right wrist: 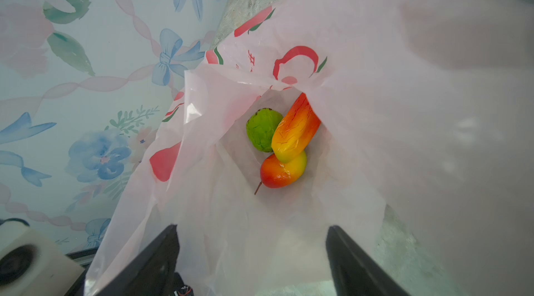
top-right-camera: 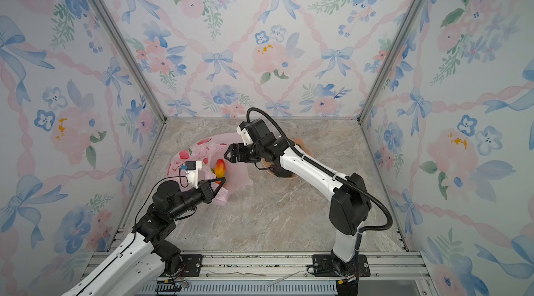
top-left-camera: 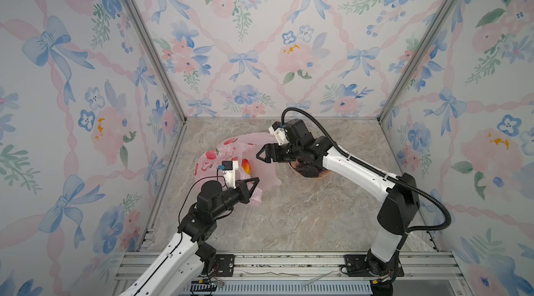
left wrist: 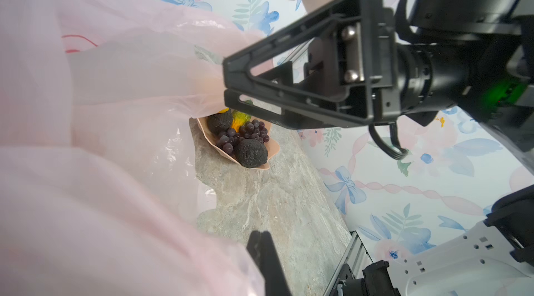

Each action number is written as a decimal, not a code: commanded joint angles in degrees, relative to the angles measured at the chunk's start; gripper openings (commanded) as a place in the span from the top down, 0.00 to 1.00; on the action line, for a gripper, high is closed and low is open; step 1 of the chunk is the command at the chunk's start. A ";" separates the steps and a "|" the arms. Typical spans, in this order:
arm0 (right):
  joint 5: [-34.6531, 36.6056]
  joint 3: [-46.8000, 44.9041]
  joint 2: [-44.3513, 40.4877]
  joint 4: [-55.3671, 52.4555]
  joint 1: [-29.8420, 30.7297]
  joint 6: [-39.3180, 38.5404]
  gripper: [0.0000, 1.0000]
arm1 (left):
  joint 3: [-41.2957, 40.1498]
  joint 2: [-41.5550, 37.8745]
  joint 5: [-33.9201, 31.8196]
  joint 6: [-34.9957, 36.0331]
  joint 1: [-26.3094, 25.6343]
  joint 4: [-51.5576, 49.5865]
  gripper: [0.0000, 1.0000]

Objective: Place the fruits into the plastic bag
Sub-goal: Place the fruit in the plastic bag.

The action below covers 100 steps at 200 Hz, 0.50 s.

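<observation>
A mango, a long orange-yellow fruit and a green fruit (right wrist: 261, 130) lie inside the plastic bag (top-left-camera: 228, 150), left of centre, its rim pinched by the left pincer (top-left-camera: 255, 182). The right pincer (top-left-camera: 257, 155) is open and empty. Grapes (left wrist: 245, 135) and black pieces (left wrist: 250, 153) sit in the dish (left wrist: 271, 150).

the mouth of the bag (right wrist: 375, 135) gapes before the right gripper (right wrist: 252, 228), a clear way in; the left gripper (top-left-camera: 255, 181) pins its near rim; the right arm (top-left-camera: 355, 167) overhangs the dish (left wrist: 216, 144), blocking it from above
</observation>
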 commanded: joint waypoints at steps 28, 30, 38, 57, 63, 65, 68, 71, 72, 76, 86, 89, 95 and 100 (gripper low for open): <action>1.22 -2.80 -8.42 -7.11 -1.16 -4.36 0.14 | 0.01 0.26 0.07 0.19 0.58 0.50 1.00; 1.26 -2.81 -8.66 -7.30 -1.18 -4.54 0.14 | 0.08 0.37 0.13 0.19 0.59 0.50 1.00; 1.42 -2.77 -9.47 -8.38 -1.47 -5.27 0.14 | 0.24 0.59 0.20 0.27 0.55 0.50 1.00; 3.56 -1.95 -11.45 -12.06 -2.38 -7.95 0.14 | 0.65 1.14 0.36 0.45 0.58 0.43 1.00; 5.05 -1.58 -12.02 -13.69 -2.80 -9.41 0.11 | 0.74 1.31 0.42 0.60 0.58 0.37 1.00; 5.64 -1.43 -12.17 -14.22 -2.93 -9.93 0.11 | 0.81 1.31 0.46 0.63 0.63 0.34 1.00; 6.48 -1.20 -12.46 -14.93 -3.22 -10.66 0.09 | 0.96 1.42 0.43 0.68 0.59 0.26 1.00; 7.43 -1.06 -12.73 -15.73 -3.57 -11.39 0.08 | 1.05 1.48 0.43 0.76 0.67 0.29 1.00; 7.82 -1.00 -12.82 -16.03 -3.64 -11.61 0.08 | 1.03 1.47 0.42 0.74 0.68 0.26 1.00; 9.12 -0.84 -13.10 -16.99 -4.17 -12.36 0.06 | 1.11 1.60 0.43 0.82 0.64 0.22 1.00; 11.32 -0.55 -13.65 -19.39 -6.04 -14.04 0.01 | 1.31 1.87 0.58 1.07 0.68 0.09 1.00; 11.71 -0.51 -13.70 -19.93 -6.67 -14.35 0.00 | 1.36 1.97 0.56 1.14 0.60 0.12 1.00; 12.15 -0.59 -13.69 -20.83 -8.15 -14.75 0.02 | 1.47 2.19 0.64 1.14 0.70 0.12 1.00; 12.18 -0.67 -13.54 -21.48 -9.47 -14.90 0.03 | 1.50 2.25 0.67 1.24 0.74 0.07 1.00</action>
